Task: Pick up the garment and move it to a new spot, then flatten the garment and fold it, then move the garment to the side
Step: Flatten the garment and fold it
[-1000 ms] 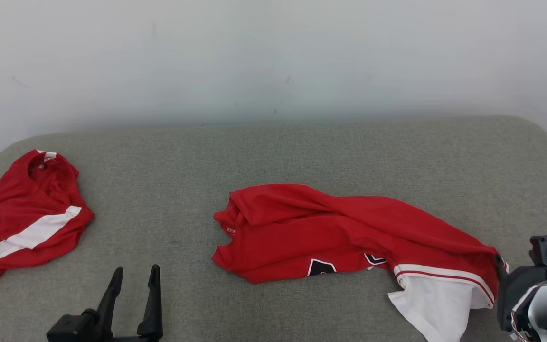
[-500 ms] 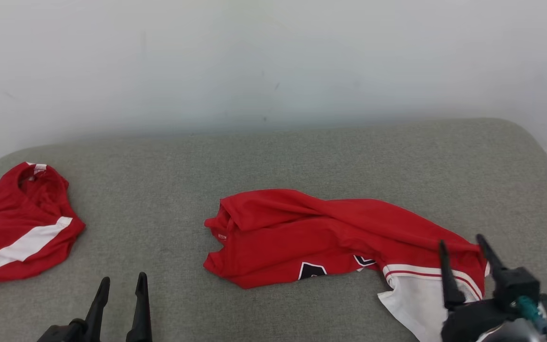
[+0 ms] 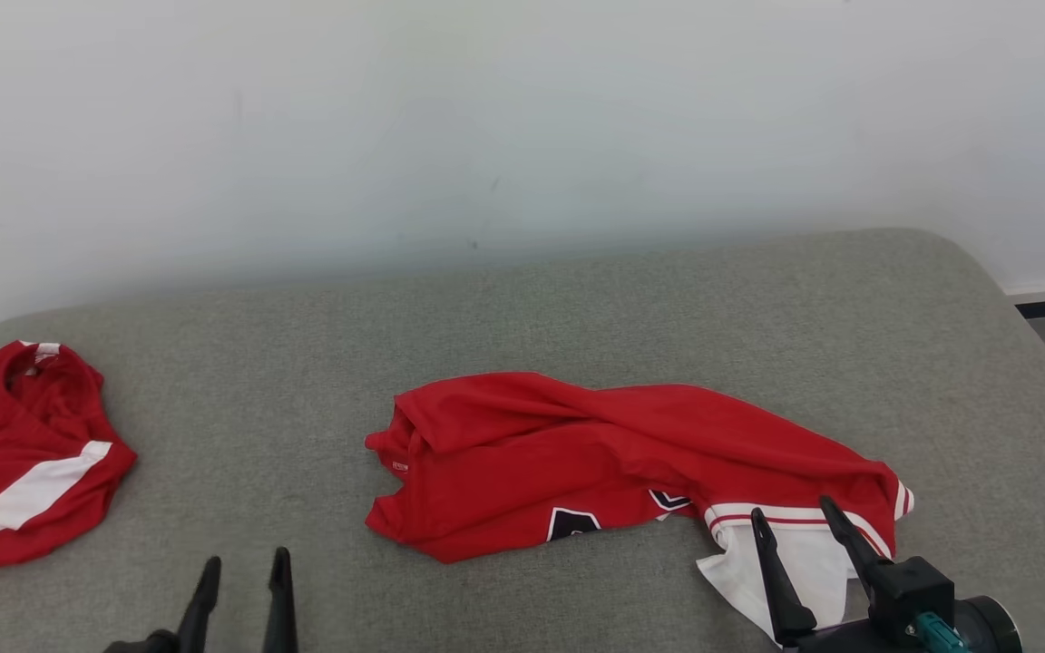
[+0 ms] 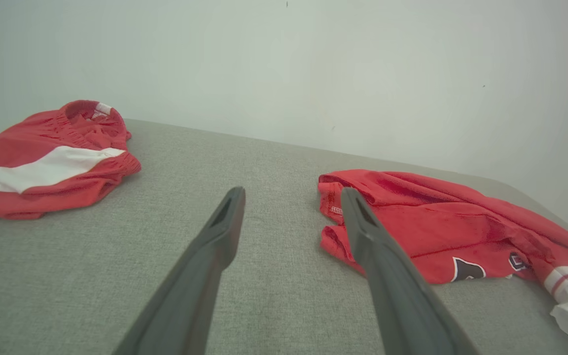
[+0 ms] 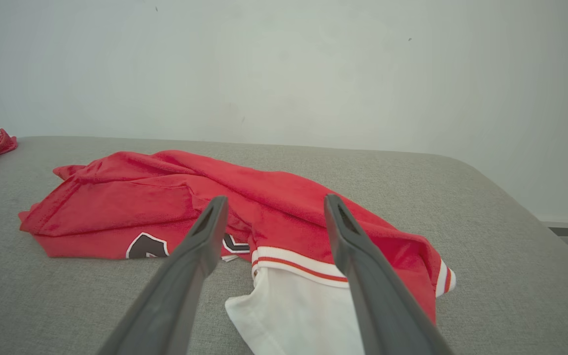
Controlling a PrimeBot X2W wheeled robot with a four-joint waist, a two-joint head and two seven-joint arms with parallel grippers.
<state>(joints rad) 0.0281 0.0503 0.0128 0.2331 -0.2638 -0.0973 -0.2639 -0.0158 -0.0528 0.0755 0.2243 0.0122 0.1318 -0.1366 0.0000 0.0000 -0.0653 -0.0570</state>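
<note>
The garment [image 3: 577, 453], a crumpled red jersey with black markings and a white, red-striped end, lies in the middle of the grey padded surface [image 3: 522, 308]. My right gripper [image 3: 791, 508] stands open at the lower right, its fingers over the white end with nothing between them. In the right wrist view the garment [image 5: 165, 207] lies just ahead of my open right gripper [image 5: 275, 197]. My left gripper [image 3: 246, 558] is open at the lower left, apart from the cloth. The left wrist view has the garment [image 4: 437, 227] right of my open left gripper [image 4: 292, 190].
A second red garment with a white stripe [image 3: 24, 462] lies bunched at the far left, also seen as a red-and-white garment [image 4: 42, 162]. A pale wall [image 3: 522, 118] backs the surface. The surface's rounded right edge [image 3: 1021, 336] drops to the floor.
The camera has shifted, sliding the whole scene left and down. My right gripper has come off the garment's right end and turned so its open fingers point up the view.
</note>
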